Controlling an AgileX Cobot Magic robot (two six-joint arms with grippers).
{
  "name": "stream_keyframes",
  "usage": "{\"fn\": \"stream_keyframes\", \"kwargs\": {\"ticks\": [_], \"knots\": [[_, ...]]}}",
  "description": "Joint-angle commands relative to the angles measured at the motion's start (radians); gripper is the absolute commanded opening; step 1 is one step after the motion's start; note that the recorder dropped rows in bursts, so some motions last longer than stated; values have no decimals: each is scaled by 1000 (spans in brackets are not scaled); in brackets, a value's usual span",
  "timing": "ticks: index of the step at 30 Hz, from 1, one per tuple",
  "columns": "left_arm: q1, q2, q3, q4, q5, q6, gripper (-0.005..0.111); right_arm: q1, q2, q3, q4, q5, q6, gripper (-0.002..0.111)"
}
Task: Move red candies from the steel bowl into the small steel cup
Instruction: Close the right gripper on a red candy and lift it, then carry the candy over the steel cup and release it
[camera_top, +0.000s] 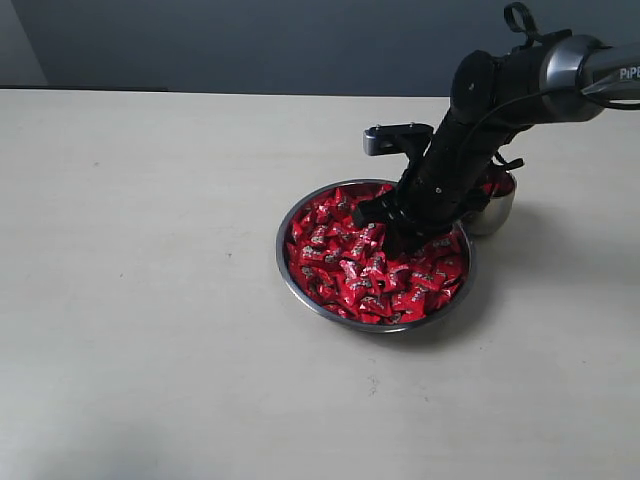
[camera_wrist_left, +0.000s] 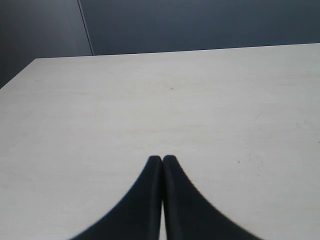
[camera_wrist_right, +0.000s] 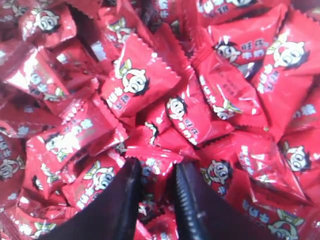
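The steel bowl (camera_top: 281, 250) sits mid-table, heaped with red candies (camera_top: 345, 268). My right gripper (camera_top: 402, 240) reaches down into the bowl's far right part, its fingertips sunk in the pile. In the right wrist view the right gripper (camera_wrist_right: 157, 166) has its two dark fingers pressed on either side of one red candy (camera_wrist_right: 152, 156), with more candies (camera_wrist_right: 135, 80) packed all around. The small steel cup (camera_top: 497, 213) stands just behind and right of the bowl, partly hidden by the arm, with red candy showing in it. My left gripper (camera_wrist_left: 162, 159) is shut and holds nothing above bare table.
The pale table (camera_top: 150, 250) stretches wide to the left and front of the bowl. A dark wall (camera_top: 250, 40) runs behind the table's far edge. The right arm (camera_top: 520, 80) slants down from the upper right over the cup.
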Motion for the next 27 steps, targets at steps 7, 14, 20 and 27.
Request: {"fn": "stream_keyframes", "kwargs": {"ticks": [7, 14, 20, 27], "knots": [[-7, -5, 5, 2, -8, -1, 0, -2, -48, -4, -5, 2, -9, -1], [-7, -5, 5, 2, -8, -1, 0, -2, -126, -4, -31, -11, -9, -1], [-7, -5, 5, 2, -8, -1, 0, -4, -251, -4, -328, -184, 229, -1], [-7, -5, 5, 2, -8, -1, 0, -79, -275, -4, -670, -170, 545, -1]]}}
